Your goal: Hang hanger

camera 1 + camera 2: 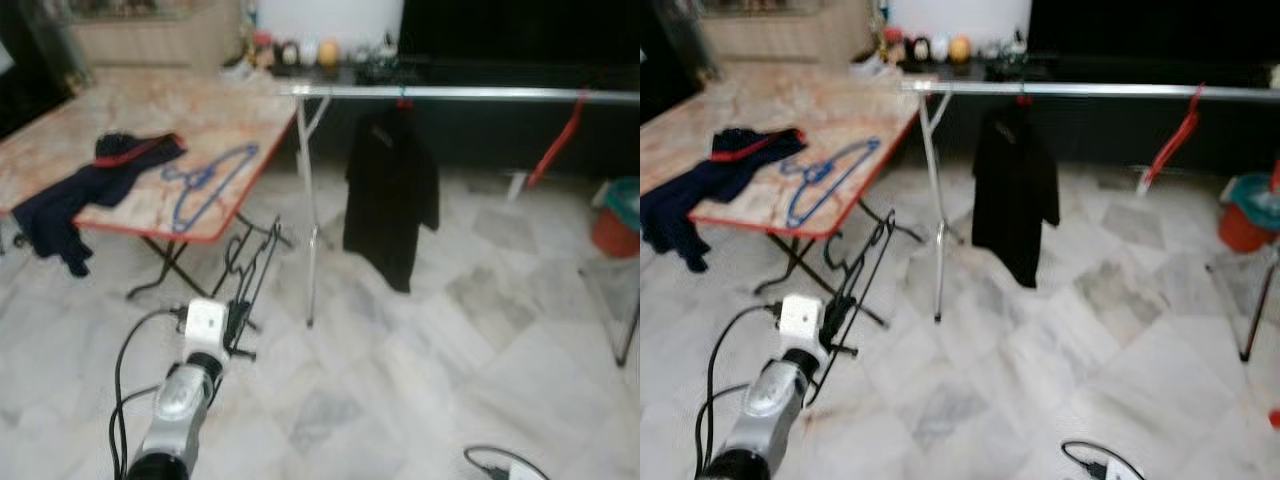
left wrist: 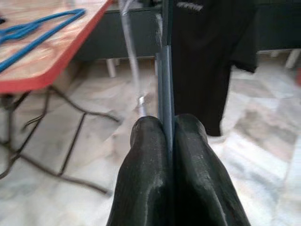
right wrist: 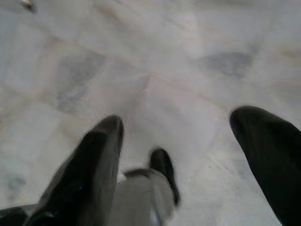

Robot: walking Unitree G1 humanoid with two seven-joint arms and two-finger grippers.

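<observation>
a marble-patterned folding counter with a red edge (image 1: 120,110), a dark navy garment with red trim (image 1: 90,185) draped over its near edge and hanging off. beside it, a black short-sleeved shirt (image 1: 390,195) hanging over pale marble floor tiles (image 1: 450,380). farther right, a red hanger and an orange bucket (image 1: 615,230). at the back, small round ornaments (image 1: 310,50) on a dark shelf (image 1: 470,70).

Open floor (image 1: 420,380) leads to the rail (image 1: 470,94); black shirt (image 1: 390,195) and table (image 1: 225,120) crowd its left end.
</observation>
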